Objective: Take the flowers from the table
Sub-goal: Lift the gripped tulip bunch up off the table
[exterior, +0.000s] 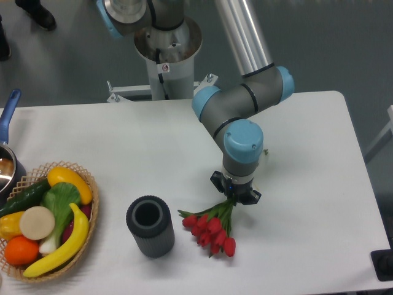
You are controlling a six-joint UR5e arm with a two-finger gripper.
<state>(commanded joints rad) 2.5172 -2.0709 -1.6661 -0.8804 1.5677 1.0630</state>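
Note:
The flowers [210, 231], a bunch of red tulip buds on green stems, lie on the white table [307, 203] right of centre near the front. The buds point to the front left and the stems run up under my gripper [236, 198]. The gripper points straight down over the stem ends, and its fingers sit at the stems. The wrist hides the fingertips, which are closed on the stems, so I cannot tell whether the stems are off the table.
A dark ribbed cylinder vase [150, 225] stands upright just left of the buds. A wicker basket [92, 212] of toy fruit and vegetables sits at the front left edge. A pot with a blue handle [7, 120] is at the far left.

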